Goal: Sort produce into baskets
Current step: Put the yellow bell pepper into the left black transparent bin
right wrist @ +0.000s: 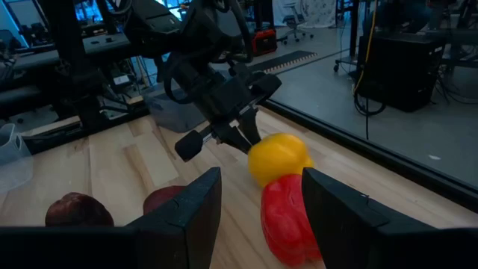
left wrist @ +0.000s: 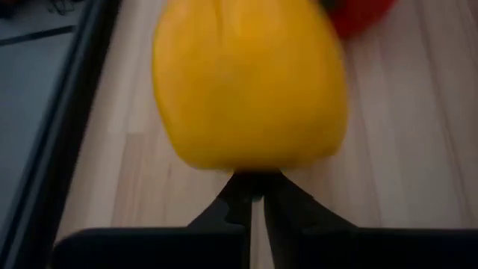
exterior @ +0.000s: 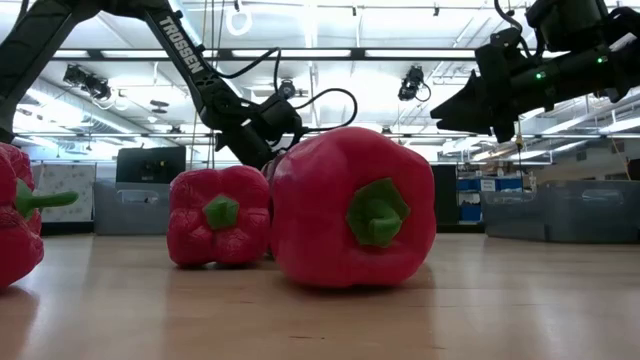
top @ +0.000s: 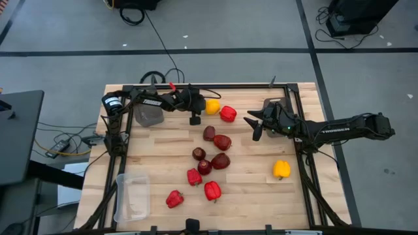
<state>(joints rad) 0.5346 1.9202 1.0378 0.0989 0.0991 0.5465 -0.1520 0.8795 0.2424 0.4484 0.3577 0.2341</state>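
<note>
A yellow pepper point(top: 212, 106) lies on the wooden table point(top: 170, 150) near its far edge, beside a red pepper point(top: 228, 114). My left gripper point(top: 202, 107) is shut at the yellow pepper's left side; the wrist view shows the pepper point(left wrist: 250, 82) just past the tips. My right gripper point(top: 255, 127) hangs open in the air over the table's right half, touching nothing, and faces both peppers point(right wrist: 278, 157). A dark grey basket point(top: 149, 116) stands far left. A clear basket point(top: 132, 196) stands near left. My left gripper has its shut fingertips point(left wrist: 243, 196) against the yellow pepper's side nearest to it point(left wrist: 254, 166), slanting down from the table's left. The pepper's body hides whether anything lies between the tips, so whether any part of it is held, and which, cannot be told. The pepper rests on the table.
Several maroon fruits point(top: 221, 141) and red peppers point(top: 212, 190) lie scattered mid-table. A second yellow pepper point(top: 281, 170) lies at the right. Another grey basket point(top: 274, 106) shows under the right arm. Three red peppers point(exterior: 350, 205) fill the low view. A black frame rims the table.
</note>
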